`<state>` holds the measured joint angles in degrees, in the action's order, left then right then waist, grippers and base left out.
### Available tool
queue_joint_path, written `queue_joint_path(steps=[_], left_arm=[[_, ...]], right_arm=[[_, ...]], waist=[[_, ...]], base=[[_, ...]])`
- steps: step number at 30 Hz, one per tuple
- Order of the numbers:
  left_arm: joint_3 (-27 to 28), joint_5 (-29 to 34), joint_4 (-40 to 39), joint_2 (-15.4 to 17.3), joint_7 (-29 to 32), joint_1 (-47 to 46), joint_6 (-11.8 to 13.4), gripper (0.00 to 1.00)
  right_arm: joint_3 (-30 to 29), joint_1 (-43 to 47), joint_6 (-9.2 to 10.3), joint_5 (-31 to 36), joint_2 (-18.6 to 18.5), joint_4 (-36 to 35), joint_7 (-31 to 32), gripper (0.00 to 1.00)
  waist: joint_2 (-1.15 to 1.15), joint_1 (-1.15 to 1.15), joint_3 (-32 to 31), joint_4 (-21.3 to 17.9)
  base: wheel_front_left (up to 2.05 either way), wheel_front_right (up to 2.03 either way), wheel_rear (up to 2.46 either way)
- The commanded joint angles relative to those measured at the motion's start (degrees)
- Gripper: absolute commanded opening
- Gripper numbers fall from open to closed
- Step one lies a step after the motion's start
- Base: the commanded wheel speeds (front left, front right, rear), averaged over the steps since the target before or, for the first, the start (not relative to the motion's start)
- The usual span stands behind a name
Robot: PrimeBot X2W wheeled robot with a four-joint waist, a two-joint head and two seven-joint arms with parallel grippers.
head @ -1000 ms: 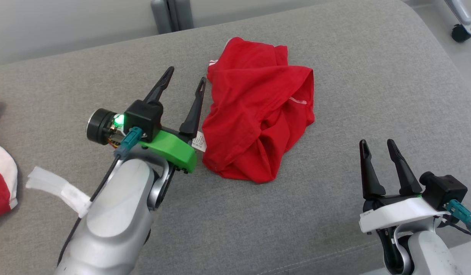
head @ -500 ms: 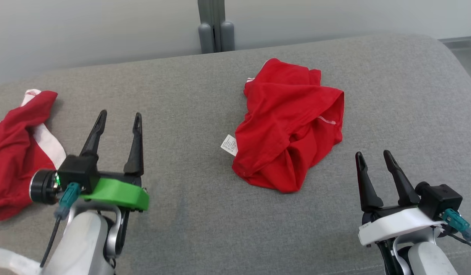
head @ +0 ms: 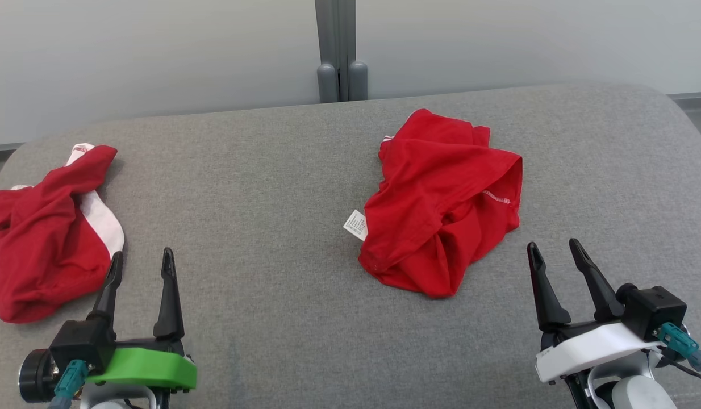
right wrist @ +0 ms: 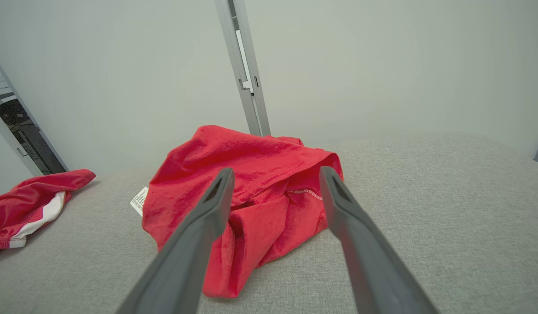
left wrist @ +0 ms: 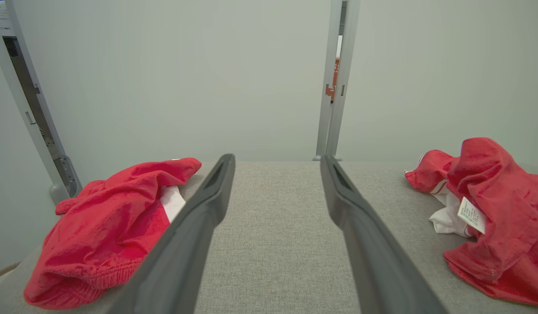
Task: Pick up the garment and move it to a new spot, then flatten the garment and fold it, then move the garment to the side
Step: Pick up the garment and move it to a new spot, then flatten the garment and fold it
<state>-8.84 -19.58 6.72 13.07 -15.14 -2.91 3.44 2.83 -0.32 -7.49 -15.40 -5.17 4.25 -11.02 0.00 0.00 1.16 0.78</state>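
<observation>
- Garment: red, bunched in a crumpled heap on the grey cushion, right of centre and nearer the back edge than the front.
- Left gripper: jaws released, nothing between them, hovering by the front-left corner.
- Right gripper: jaws also released and empty, by the front-right corner, fingers aimed at the heap from just short of its near hem.
- Second garment: red with white panels, also crumpled, at the left edge. Well apart from the first.
- Progress, my read: nothing is held. Can't tell from this whether the heap's spot is the new one. Flatten is not done, as folds and an open hem show on top. Fold and the move to the side are both left.
- Next move likely needs a grasp on two hem points to spread it.
- Writing: a white care label sticks out of the heap's left side, and its small print is too fine to read. No brand or logo visible on either garment.
</observation>
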Motion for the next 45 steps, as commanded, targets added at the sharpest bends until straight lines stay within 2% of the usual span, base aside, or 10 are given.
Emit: queue_joint_path(steps=[1, 8, 23, 45], left_arm=[[0.6, 0.8, -0.3, -0.4, 0.0, 1.5, -0.6, 1.00], [2.1, 1.4, 0.2, -1.4, 0.0, 3.5, -2.4, 1.00], [4.4, 3.5, 2.1, -4.1, 0.0, 3.9, -4.6, 1.00], [6.6, 5.4, 2.8, -5.4, 0.0, 3.8, -7.0, 1.00]], right_arm=[[-0.1, 0.6, 0.00, 0.5, -0.2, -0.3, 0.3, 1.00], [-0.2, 1.5, 0.00, 0.6, -0.3, -0.6, 1.0, 1.00], [-0.4, 2.4, 0.00, 1.0, 0.1, -0.8, 1.8, 1.00], [-0.6, 2.1, 0.00, 1.0, 0.3, 0.2, 1.4, 1.00]], waist=[[0.00, 0.00, -0.2, 0.1], [0.00, 0.00, -0.8, 0.5], [0.00, 0.00, -1.3, 0.8], [0.00, 0.00, -1.6, 0.7]], base=[[0.00, 0.00, 0.00], [0.00, 0.00, 0.00], [0.00, 0.00, 0.00], [0.00, 0.00, 0.00]])
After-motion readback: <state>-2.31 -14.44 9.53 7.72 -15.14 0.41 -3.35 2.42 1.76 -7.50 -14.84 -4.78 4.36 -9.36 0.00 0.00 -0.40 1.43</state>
